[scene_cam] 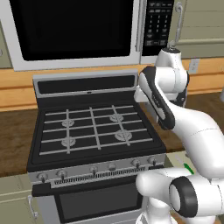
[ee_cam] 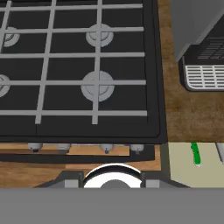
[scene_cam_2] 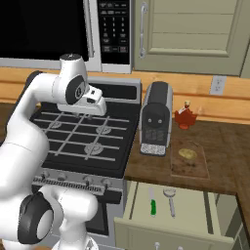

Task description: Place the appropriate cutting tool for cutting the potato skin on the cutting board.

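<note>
The cutting tool [scene_cam_2: 170, 199], a thin grey utensil with a loop head, lies in an open drawer [scene_cam_2: 188, 217] next to a small green item [scene_cam_2: 153, 204]. In the hand view only its edge shows at the far right [ee_cam: 220, 152]. The reddish-brown cutting board [scene_cam_2: 190, 166] rests on the counter above the drawer, with the tan potato [scene_cam_2: 187, 154] on it. My gripper [scene_cam_2: 87, 115] hangs over the stove's right burners, well left of the drawer and board. Its dark tips stand wide apart with nothing between them. In the left base view my own arm hides it.
A dark coffee machine [scene_cam_2: 156, 119] stands between the stove [scene_cam_2: 83, 136] and the board, also seen in the hand view [ee_cam: 202, 48]. A red object [scene_cam_2: 185, 117] sits behind the board. A microwave [scene_cam: 74, 30] hangs above the stove. The green item [ee_cam: 195, 154] lies near the drawer's left side.
</note>
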Controlling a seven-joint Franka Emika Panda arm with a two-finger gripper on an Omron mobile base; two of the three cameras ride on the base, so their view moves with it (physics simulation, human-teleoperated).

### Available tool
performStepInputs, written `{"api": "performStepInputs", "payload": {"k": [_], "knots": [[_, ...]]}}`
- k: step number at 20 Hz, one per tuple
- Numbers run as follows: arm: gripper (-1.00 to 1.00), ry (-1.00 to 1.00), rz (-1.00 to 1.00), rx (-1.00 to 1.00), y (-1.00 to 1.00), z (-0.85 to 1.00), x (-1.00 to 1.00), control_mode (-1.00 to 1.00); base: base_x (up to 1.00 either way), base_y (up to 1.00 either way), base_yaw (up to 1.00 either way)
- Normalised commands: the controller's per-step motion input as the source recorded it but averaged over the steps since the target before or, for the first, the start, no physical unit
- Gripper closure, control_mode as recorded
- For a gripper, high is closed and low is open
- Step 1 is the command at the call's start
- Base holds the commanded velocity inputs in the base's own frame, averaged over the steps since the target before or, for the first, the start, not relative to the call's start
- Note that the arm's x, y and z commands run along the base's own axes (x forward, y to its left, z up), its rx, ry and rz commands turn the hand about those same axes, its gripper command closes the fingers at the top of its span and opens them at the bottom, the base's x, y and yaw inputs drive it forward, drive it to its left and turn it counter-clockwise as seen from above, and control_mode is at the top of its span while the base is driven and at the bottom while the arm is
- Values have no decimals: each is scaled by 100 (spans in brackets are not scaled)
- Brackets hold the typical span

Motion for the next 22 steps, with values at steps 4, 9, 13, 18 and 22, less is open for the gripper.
{"api": "performStepInputs", "payload": {"k": [4, 9, 13, 18, 22], "knots": [[-100, 0, -2, 0, -28, -12, -17, -100, 0, 0, 0], [-100, 1, -10, 10, -98, -29, -34, -100, 0, 0, 0], [-100, 2, -11, 10, -100, -37, -32, -100, 0, 0, 0], [-100, 0, -13, 6, -96, -46, -51, -100, 0, 0, 0], [-100, 0, -10, 4, -79, -46, -74, -100, 0, 0, 0]]}}
